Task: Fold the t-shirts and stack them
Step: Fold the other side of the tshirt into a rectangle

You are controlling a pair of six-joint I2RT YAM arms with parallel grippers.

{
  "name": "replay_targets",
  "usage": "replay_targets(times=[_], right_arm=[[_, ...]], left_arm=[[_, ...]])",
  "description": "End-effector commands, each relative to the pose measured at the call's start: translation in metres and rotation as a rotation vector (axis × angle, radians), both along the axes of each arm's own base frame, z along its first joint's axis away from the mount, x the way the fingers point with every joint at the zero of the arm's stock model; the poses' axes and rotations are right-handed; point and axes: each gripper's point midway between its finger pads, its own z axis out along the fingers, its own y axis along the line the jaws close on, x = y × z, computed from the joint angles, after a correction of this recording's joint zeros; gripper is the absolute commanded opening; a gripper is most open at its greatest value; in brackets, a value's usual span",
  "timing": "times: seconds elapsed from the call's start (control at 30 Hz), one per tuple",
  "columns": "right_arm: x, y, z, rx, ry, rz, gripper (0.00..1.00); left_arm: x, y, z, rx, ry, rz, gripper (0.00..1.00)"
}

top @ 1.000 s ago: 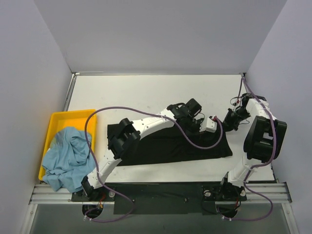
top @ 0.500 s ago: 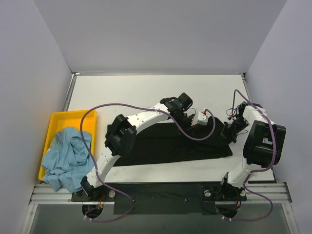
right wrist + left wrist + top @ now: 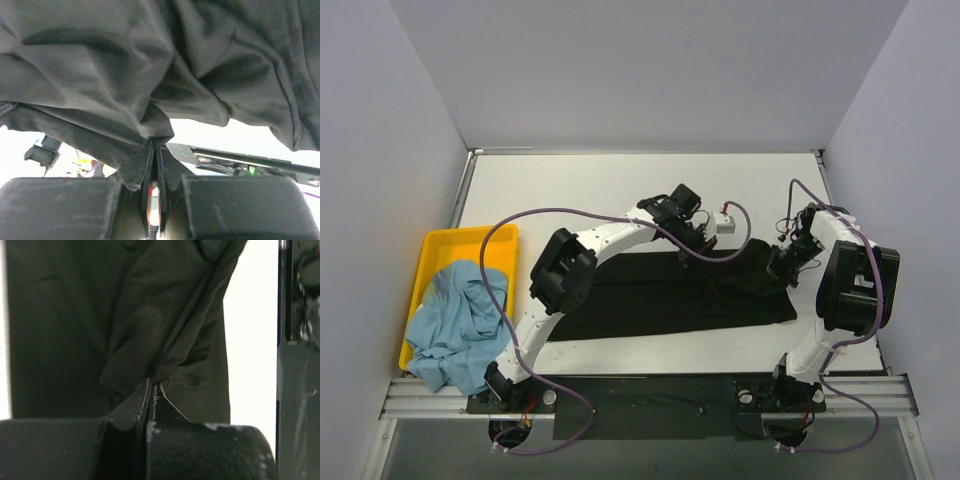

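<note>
While the black t-shirt [image 3: 660,295] lies on the table [image 3: 570,190] beside the yellow tray [image 3: 440,245], the left end effector [image 3: 150,390] and the right end effector [image 3: 154,145] are each clamped on a raised fold of it, the left one nearer the tray. The light blue t-shirt [image 3: 460,320] lies crumpled in the tray.

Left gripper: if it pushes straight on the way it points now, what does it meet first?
The black t-shirt it pinches, bunched right ahead of the left gripper; what lies behind the cloth is hidden.
</note>
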Motion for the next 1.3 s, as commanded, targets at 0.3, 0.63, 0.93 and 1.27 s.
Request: replay_targets(times=[0.3,0.63,0.93,1.27], right_arm=[[0.098,-0.013,0.004,0.084,-0.126,-0.267,0.27],[0.077,-0.037,0.054,-0.217,-0.328,-0.067,0.33],[0.041,-0.008,0.025,-0.374,-0.285,0.011,0.44],[0.036,0.017,-0.008,-0.317,-0.211,0.059,0.38]], left_arm=[[0.073,-0.011,0.010,-0.088,0.262,0.433,0.23],[0.095,0.015,0.033,-0.096,0.100,0.361,0.43],[0.099,0.003,0.051,-0.103,-0.054,0.276,0.60],[0.086,-0.008,0.009,-0.031,-0.032,0.286,0.61]])
